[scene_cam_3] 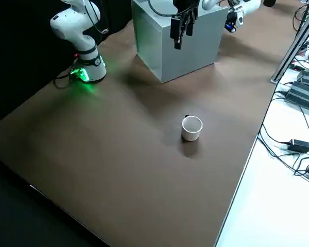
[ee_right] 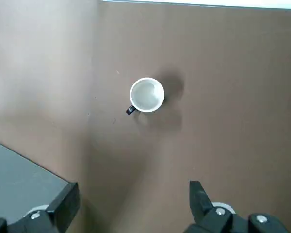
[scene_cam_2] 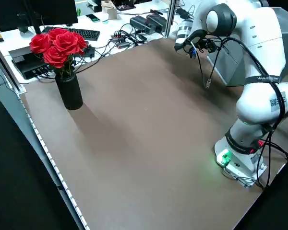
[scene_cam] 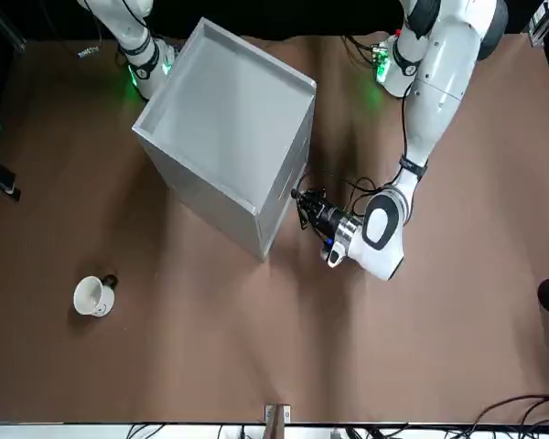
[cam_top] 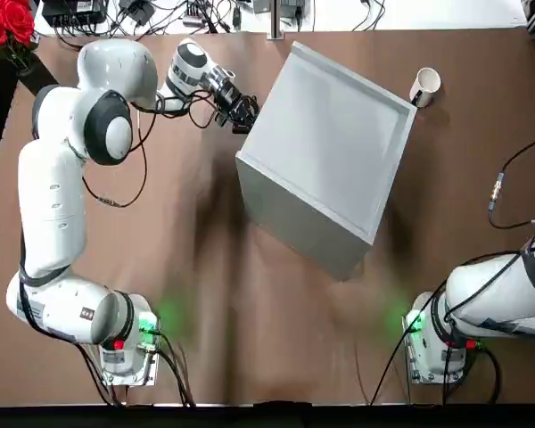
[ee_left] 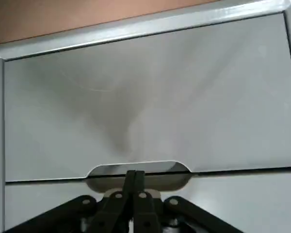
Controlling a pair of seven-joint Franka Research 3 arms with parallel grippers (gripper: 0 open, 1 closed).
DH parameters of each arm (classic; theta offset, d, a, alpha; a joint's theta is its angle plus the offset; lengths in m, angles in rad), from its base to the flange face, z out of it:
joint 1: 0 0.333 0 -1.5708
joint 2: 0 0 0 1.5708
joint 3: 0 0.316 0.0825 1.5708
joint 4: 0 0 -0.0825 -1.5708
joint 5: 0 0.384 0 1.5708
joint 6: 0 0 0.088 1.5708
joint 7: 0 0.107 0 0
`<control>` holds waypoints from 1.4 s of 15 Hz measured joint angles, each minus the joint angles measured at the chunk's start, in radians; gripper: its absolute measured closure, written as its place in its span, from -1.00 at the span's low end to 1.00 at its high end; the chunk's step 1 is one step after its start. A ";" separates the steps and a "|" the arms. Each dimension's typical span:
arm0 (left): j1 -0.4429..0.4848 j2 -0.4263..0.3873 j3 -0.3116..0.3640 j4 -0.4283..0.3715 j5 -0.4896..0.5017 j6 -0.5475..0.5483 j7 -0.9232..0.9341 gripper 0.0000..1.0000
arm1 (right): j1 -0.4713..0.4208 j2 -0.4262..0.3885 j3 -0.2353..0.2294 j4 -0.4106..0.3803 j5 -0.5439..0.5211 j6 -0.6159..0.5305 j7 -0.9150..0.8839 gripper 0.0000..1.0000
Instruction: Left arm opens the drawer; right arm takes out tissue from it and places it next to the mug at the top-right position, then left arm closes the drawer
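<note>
Left gripper (ee_left: 135,175) at the grey cabinet (ee_left: 150,97), fingers together
On the brown table (cam_top: 285,357), the white mug (cam_top: 425,86) stands apart from the cabinet; the right gripper (ee_right: 135,194) hangs above, fingers apart. Red roses (scene_cam_2: 57,47) brighten one edge.

Grey cabinet (cam_top: 325,138), white mug (cam_top: 425,86) with black handle, brown table (cam_top: 250,357), red roses (scene_cam_2: 57,46)

Robotics lab: two arms (cam_top: 52,205) bolted to table (scene_cam_2: 149,143) (monitor (scene_cam_2: 33,12), cables (scene_cam_2: 129,36) behind).
</note>
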 joint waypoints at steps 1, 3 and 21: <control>0.000 0.002 0.000 -0.001 0.000 0.000 0.000 0.98 | 0.000 0.000 0.000 0.000 0.000 0.000 0.000 -1.00; 0.000 0.006 -0.001 -0.007 0.000 0.000 0.000 0.98 | 0.000 0.000 0.000 0.001 0.000 0.000 0.000 -1.00; -0.001 0.011 -0.044 -0.050 -0.011 -0.002 -0.056 0.98 | 0.000 0.000 0.000 0.001 0.000 0.000 0.000 -1.00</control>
